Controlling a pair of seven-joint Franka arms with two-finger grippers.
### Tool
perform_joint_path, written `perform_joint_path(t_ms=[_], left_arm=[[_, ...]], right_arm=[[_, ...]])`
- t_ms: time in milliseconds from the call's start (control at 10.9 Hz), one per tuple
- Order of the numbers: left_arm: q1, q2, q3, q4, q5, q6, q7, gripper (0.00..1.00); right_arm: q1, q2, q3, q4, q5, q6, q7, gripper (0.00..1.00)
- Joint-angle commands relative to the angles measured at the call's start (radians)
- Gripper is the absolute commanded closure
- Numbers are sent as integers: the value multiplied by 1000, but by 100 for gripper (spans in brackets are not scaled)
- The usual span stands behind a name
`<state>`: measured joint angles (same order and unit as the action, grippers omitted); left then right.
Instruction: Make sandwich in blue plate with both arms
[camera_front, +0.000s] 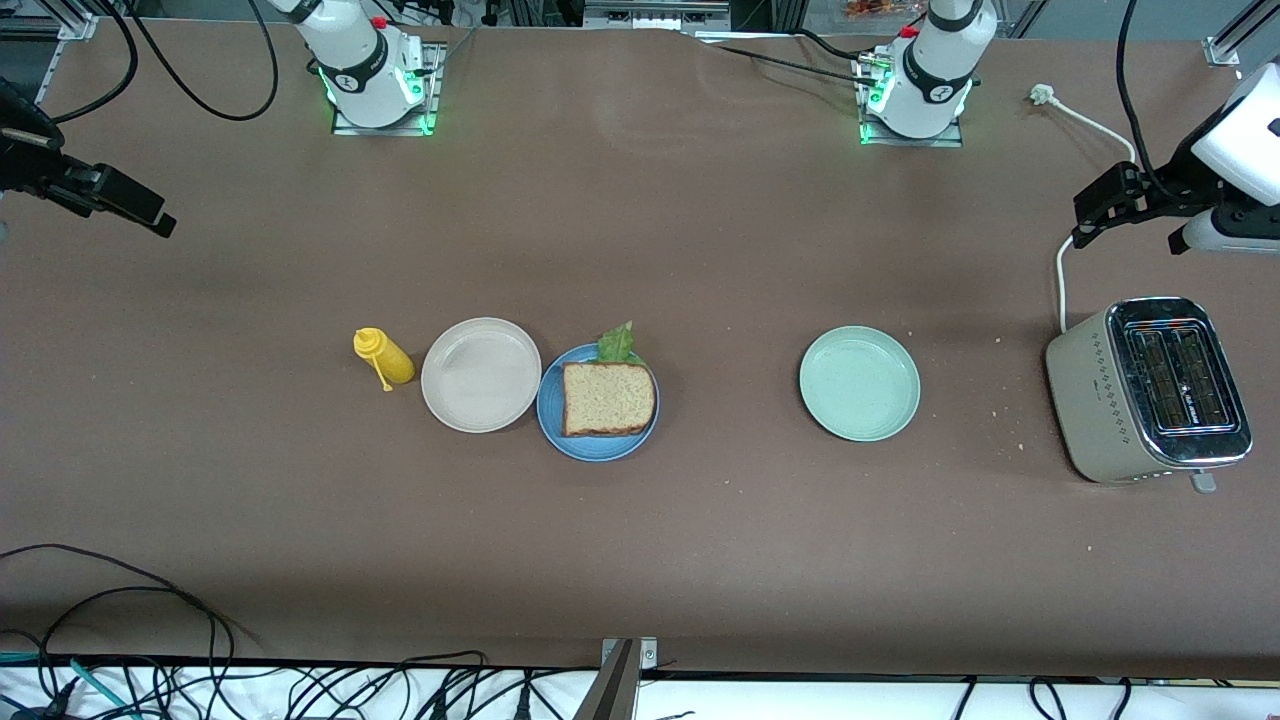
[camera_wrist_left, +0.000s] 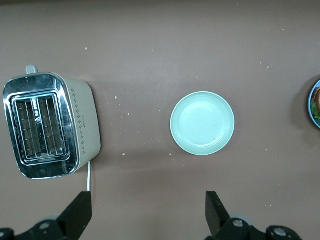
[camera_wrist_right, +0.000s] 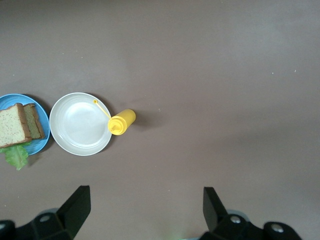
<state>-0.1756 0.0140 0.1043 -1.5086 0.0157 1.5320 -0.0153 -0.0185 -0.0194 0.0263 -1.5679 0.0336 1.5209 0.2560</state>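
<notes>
Sandwich assembled on plate; both grippers raised and empty.

We find the sandwich (camera_front: 608, 398) on the blue plate (camera_front: 552, 415), which touches the beige plate (camera_front: 481, 374), near the yellow bottle (camera_front: 383, 357). We see the left gripper (camera_wrist_left: 147, 212) spread wide over bare table near the toaster (camera_front: 1146, 391), and the right gripper (camera_wrist_right: 145, 209) likewise but far from the toaster.

Three plates are sitting on the tabletop (camera_front: 700, 560): one blue plate (camera_front: 560, 425), one beige plate (camera_front: 481, 375), one pale green plate (camera_front: 859, 383); one sandwich (camera_front: 608, 398) is resting there, one yellow bottle (camera_front: 384, 357) is standing, one toaster (camera_front: 1150, 390) is standing
</notes>
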Motion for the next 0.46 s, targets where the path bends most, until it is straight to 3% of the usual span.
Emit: perform_joint_path(t_ms=[0, 367], left_arm=[[8, -3, -18, -15, 32, -18, 3, 0], [13, 0, -18, -15, 32, -21, 8, 0]], right_arm=[[5, 3, 1, 26, -32, -27, -29, 0], [5, 3, 18, 26, -52, -25, -29, 0]])
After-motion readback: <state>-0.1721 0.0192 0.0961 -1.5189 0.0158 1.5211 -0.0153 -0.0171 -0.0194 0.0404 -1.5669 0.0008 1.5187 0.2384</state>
